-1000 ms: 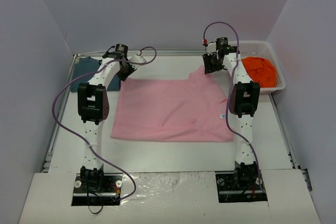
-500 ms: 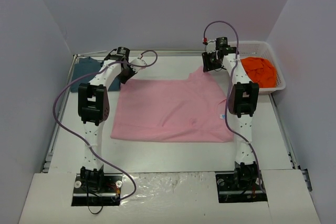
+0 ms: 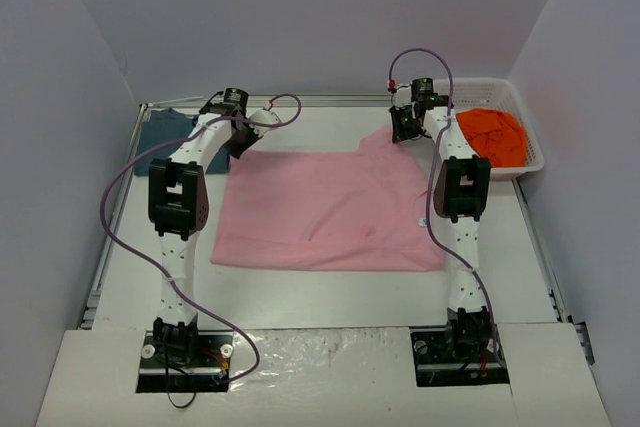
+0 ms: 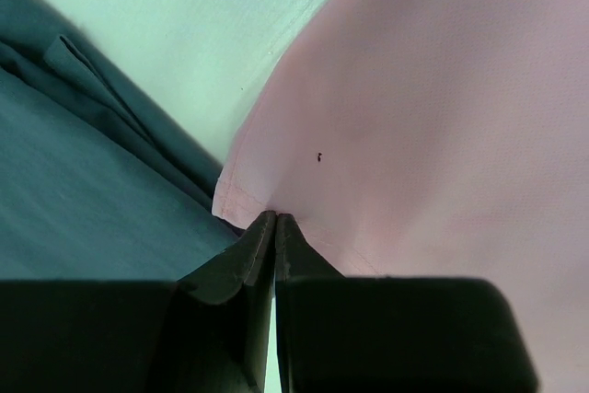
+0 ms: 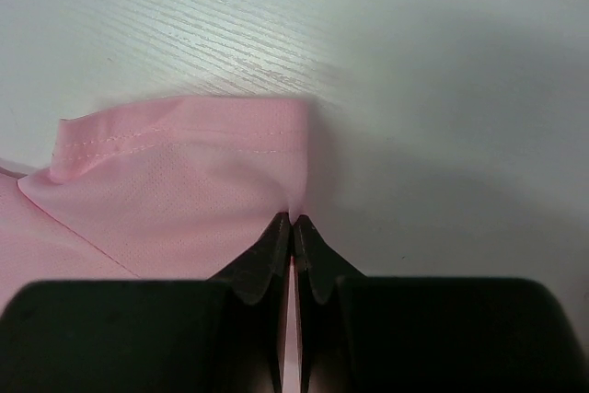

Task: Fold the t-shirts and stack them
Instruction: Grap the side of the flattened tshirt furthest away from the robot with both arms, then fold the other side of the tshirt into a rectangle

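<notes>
Gripping looks complete at both far corners, so we judge the lift for the first fold comes next.

Far left, the dark teal t-shirt [image 3: 165, 127] lies at the far corner of the table [image 3: 330, 292], just beside the pink hem. The left gripper [image 4: 274, 218] is clamped on the far-left corner of the pink t-shirt [image 3: 330, 209], which lies flat mid-table. The right gripper [image 5: 293, 220] is clamped on the edge of the far-right sleeve. We cannot tell if both layers are caught. The orange t-shirt [image 3: 492, 135] sits in the white basket [image 3: 530, 162].

To fold cleanly:
- Raise both corners together and level.
- Keep the cloth taut.
- Avoid snagging the teal shirt.

Both arms reach far forward, elbows high, wrists pitched down.
</notes>
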